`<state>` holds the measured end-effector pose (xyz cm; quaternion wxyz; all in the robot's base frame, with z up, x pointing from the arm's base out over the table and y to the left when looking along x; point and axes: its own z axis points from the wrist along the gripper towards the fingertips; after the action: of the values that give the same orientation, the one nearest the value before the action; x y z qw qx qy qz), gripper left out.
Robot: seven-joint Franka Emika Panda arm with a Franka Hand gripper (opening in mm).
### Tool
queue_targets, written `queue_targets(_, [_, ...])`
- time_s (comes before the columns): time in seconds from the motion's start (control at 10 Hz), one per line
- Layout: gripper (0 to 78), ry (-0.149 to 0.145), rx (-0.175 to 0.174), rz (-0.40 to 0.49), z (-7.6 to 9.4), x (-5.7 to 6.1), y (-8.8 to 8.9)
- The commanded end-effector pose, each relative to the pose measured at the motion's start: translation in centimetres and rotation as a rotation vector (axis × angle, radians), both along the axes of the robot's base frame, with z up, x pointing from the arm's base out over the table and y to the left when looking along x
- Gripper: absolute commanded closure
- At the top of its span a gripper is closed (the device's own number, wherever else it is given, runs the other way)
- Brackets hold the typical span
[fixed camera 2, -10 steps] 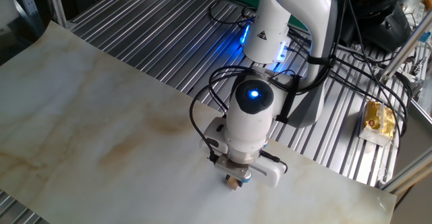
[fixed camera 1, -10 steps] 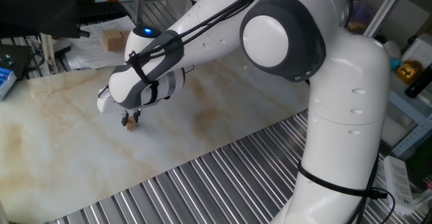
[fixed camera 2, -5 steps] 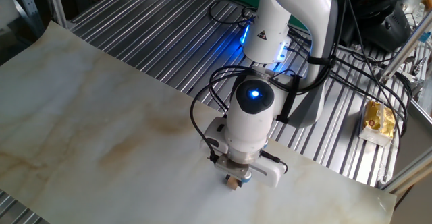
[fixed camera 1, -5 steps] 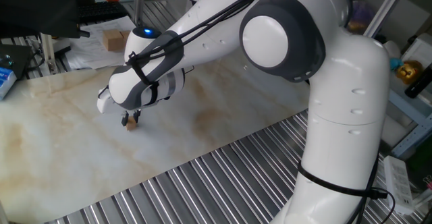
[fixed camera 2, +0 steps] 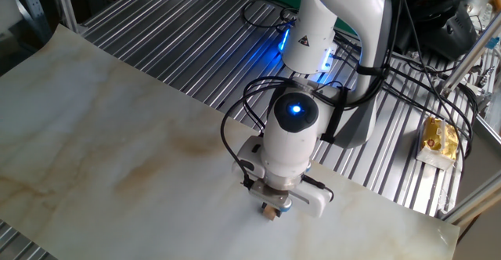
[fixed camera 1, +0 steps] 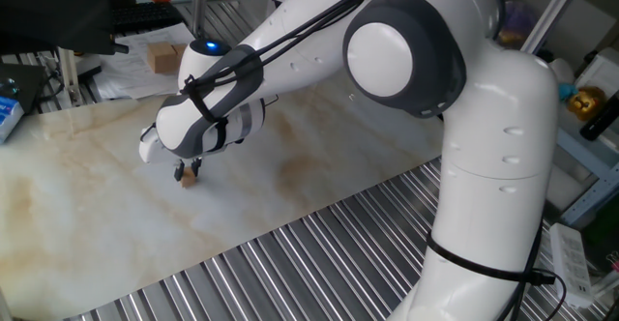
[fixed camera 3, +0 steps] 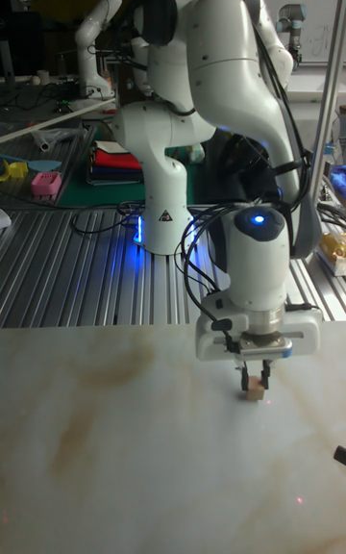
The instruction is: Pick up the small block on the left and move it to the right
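Note:
The small block (fixed camera 3: 253, 391) is a tiny light-brown wooden cube resting on the marble tabletop (fixed camera 3: 115, 458). It also shows under the hand as the small block (fixed camera 1: 191, 178) and the small block (fixed camera 2: 271, 211). My gripper (fixed camera 3: 254, 383) points straight down over it, with one dark finger against each side of the cube. The gripper (fixed camera 1: 188, 174) is a little above the table surface, and the jaws stand only as far apart as the cube is wide. From the other side, the wrist covers most of the gripper (fixed camera 2: 271, 207).
A larger tan block (fixed camera 1: 164, 58) lies on papers beyond the far edge of the marble sheet. Ribbed metal table (fixed camera 2: 180, 48) surrounds the sheet. A yellow packet (fixed camera 2: 438, 139) lies off to the side. The robot base (fixed camera 3: 163, 208) stands behind.

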<state>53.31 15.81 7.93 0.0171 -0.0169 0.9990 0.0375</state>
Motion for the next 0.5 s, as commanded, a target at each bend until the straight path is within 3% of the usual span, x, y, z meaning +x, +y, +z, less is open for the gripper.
queue_targets(0.1, [76.3,-0.001,0.001,-0.003,0.03,0.12,0.01])
queue_targets(0.5, [76.3,-0.009,0.007,-0.025,-0.21,0.18,0.01])
